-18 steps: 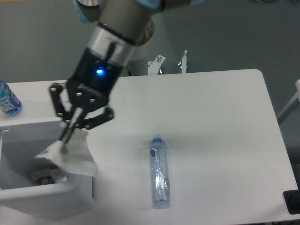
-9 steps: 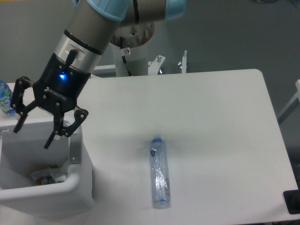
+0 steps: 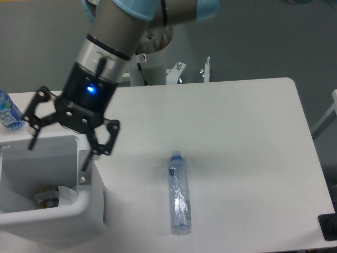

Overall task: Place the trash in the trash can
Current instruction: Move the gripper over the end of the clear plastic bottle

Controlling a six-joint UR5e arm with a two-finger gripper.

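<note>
Landmark: we place everything rel. to the trash can (image 3: 89, 203), the boxy white bin at the table's (image 3: 237, 132) near-left corner.

Gripper: gripper (image 3: 59, 149) hangs just above the can's far-right rim, fingers spread wide, nothing between them. We read that as a hand w/ no load; spread that far, the fingers also suit a fresh approach to sth new.

Wrapper: the crumpled whitish wrapper (image 3: 66, 195) lies inside the can, low against the right wall, next to some darker scraps we can't ID. No green bit visible from here. We count item 1 as done.

Crushed bottle: crushed clear bottle (image 3: 179, 193) lies flat on the table, well to the right of the can, cap end pointing away from us, bluish label near the neck. Nothing touches it. It lies lengthwise toward the camera, so we'd expect a grasp across its narrow width, approx. mid-body.

Other bottle: the uncrushed bottle w/ bright blue label (image 3: 9, 112) stands beyond the can's far-left corner, partly cut by the frame edge. Not trash, we leave it.

Progress: approx. half, in our judgement: one item in, one out.

Next: we'd swing right from the can, drop over the crushed bottle, close on it.

Risk: thin crushed plastic may flex or skid when pinched.
</note>
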